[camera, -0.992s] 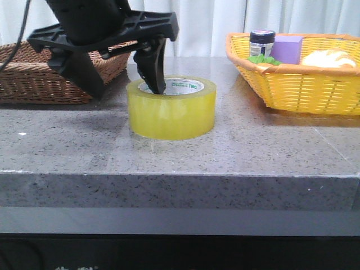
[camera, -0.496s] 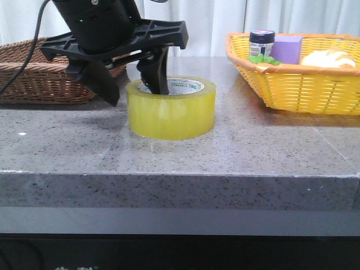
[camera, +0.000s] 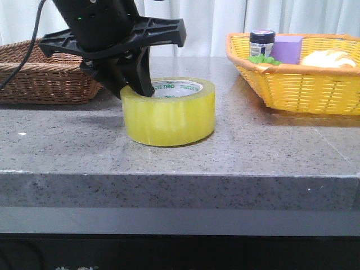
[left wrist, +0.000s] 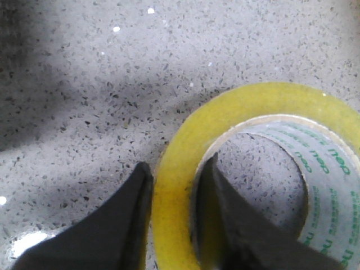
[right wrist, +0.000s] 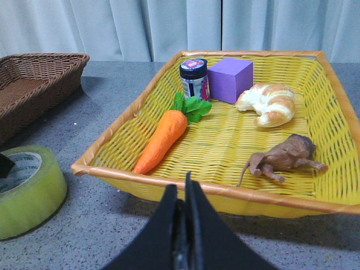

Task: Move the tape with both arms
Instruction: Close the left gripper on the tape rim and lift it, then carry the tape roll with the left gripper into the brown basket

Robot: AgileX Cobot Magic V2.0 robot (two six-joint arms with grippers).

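The tape (camera: 169, 112), a wide yellow roll with a white, green-printed core, stands on the grey stone counter. My left gripper (camera: 136, 87) comes down on its left side, one finger inside the core and the other outside. In the left wrist view the left gripper (left wrist: 177, 169) is shut on the tape's (left wrist: 264, 107) yellow wall, both black fingers pressed against it. My right gripper (right wrist: 183, 185) is shut with nothing in it and hangs well above the counter in front of the yellow basket. From there the tape (right wrist: 25, 188) lies off to one side. The right arm is out of the front view.
A yellow woven basket (camera: 292, 90) at the right holds a carrot (right wrist: 163, 135), a dark jar (right wrist: 194, 79), a purple block (right wrist: 230, 79), a croissant (right wrist: 267, 101) and a brown toy animal (right wrist: 287, 154). A brown wicker basket (camera: 39, 79) stands at the back left.
The left gripper's outer finger has closed in against the tape's wall, so the jaws now pinch it. The roll has shifted slightly left and toward the front.
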